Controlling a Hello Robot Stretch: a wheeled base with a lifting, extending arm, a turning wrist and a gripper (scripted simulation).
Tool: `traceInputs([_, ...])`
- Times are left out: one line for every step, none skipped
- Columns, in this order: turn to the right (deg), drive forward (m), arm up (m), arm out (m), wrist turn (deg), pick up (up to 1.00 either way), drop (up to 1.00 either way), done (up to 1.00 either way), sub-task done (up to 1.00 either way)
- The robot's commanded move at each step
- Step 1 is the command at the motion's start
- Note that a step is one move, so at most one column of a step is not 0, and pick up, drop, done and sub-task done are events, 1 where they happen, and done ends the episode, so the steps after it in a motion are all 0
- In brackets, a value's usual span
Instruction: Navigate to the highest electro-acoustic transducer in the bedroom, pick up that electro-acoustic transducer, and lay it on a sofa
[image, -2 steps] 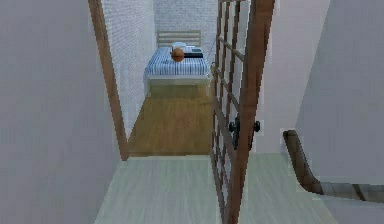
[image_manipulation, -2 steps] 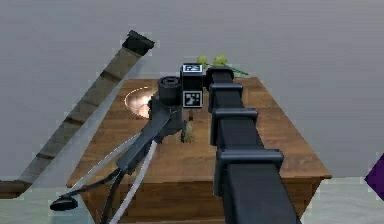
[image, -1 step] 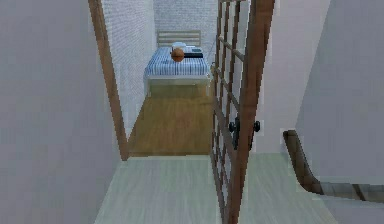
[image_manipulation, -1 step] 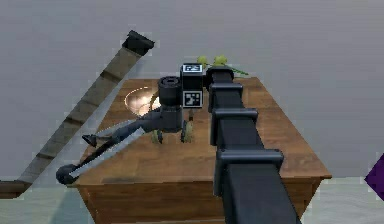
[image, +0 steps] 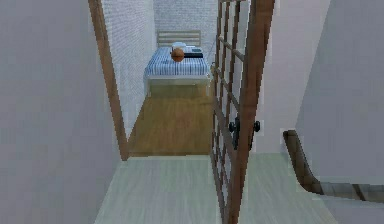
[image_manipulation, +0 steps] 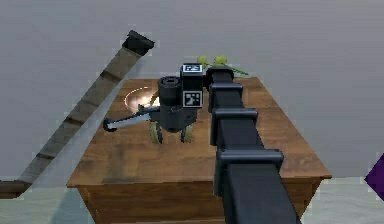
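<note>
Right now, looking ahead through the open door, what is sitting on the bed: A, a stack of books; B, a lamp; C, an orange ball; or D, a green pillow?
C: a round orange ball rests near the head of the blue striped bed.

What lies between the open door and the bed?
Bare wooden floor runs from the open door to the bed, as the forward view shows.

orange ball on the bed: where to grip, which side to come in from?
Probably grip the orange ball across its middle: it is round, no handle. Come from the foot of the bed, the doorway side: a dark flat thing lies beside the ball toward the forward view's right.
</note>
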Motion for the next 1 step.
traceInputs([0.0,0.0,0.0,0.0,21.0,0.0,0.0,0.0,0.0])
